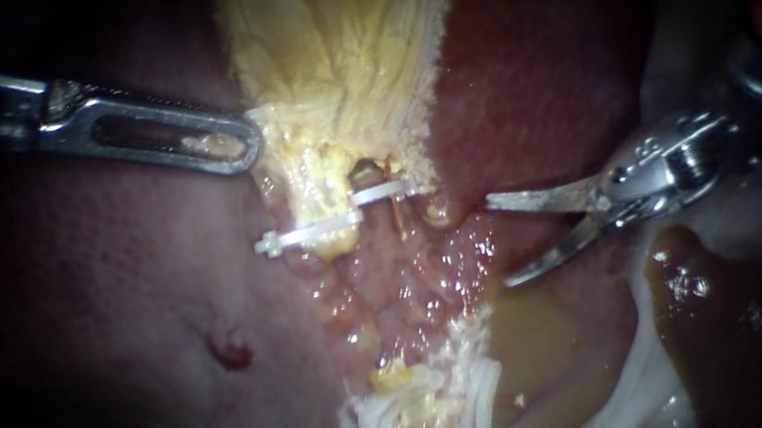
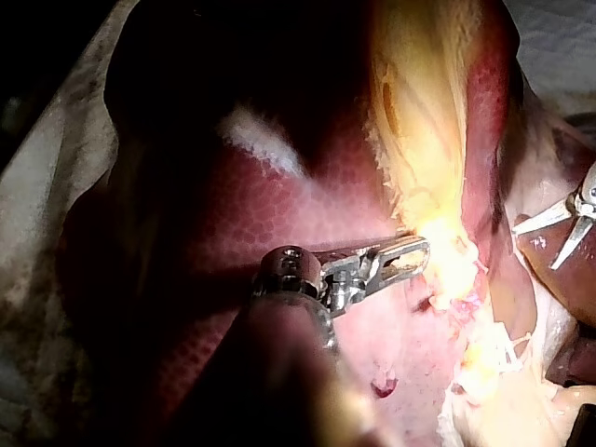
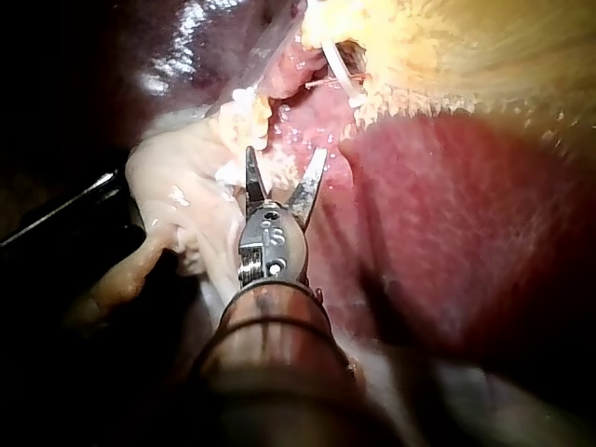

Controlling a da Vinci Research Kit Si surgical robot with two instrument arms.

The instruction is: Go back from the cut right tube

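Right instrument (image 1: pixel 498 239), its 2 blades gaping on nothing, is hovering near the cut tube (image 1: pixel 366 174), which is lying leftward by the white clip (image 1: pixel 323 224); retreat is likely running rightward along its shaft.

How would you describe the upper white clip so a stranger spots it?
Start at the pale yellow tissue atop the endoscope view. Just under its narrow end lies the white clip, a thin crosswise bar, end to end with a second white clip slightly lower on the left.

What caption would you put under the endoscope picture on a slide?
Right instrument, blades open, stands apart from the white clip; left instrument grips yellow tissue beside the liver.
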